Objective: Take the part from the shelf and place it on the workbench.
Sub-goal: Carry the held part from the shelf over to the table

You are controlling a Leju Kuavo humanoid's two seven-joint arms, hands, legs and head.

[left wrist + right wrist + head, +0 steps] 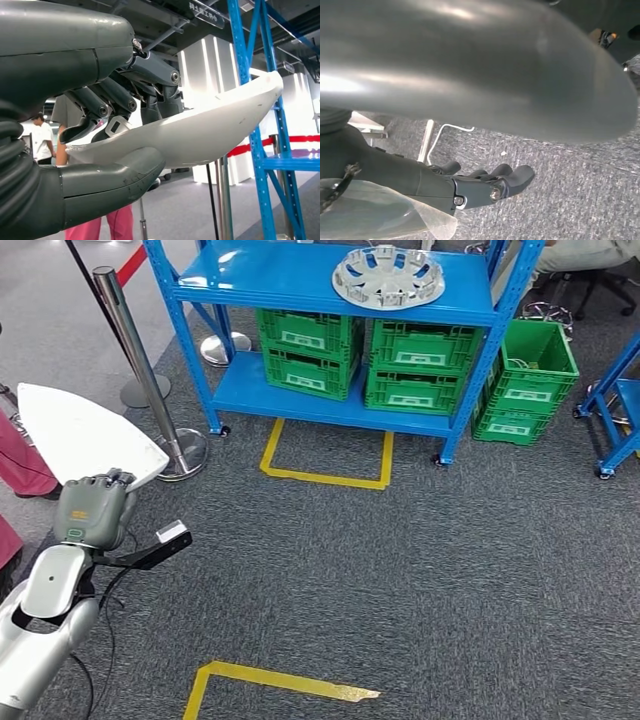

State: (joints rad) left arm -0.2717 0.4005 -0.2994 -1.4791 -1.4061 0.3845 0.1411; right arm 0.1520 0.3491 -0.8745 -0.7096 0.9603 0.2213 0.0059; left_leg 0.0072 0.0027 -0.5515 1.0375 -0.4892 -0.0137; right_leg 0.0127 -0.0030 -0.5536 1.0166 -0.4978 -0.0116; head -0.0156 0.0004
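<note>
Head view first, from the left: a person's pink trouser leg [23, 465] shows at the edge, and just beside it the robot's left hand [92, 512] is raised on its silver arm, holding the white part [83, 435]. This is a thin, curved, pointed white panel, and it sits above the hand with a tip aimed to the upper left. In the left wrist view the left hand [113, 130] has its dark fingers [151, 70] laid over the top of the white part [196, 132] and its thick grey thumb pressed up under it, so the fingers are clamped on the part's edge. Behind it a person in a white shirt [42, 142] stands in the background.

Further right in the head view, chrome barrier posts [140, 365] stand on the grey carpet [423, 570], with yellow tape marks [328, 475] on the floor in front of the blue shelf [317, 285]. A silver wheel cover [388, 276] lies on the shelf's top board, green crates [362, 355] fill the lower board, and two more green crates stand stacked on the floor just beside the shelf's right leg.

Right wrist view: the right hand [478, 185] hangs above the carpet, its dark fingers [516, 176] loosely curved, slightly apart and holding nothing.
</note>
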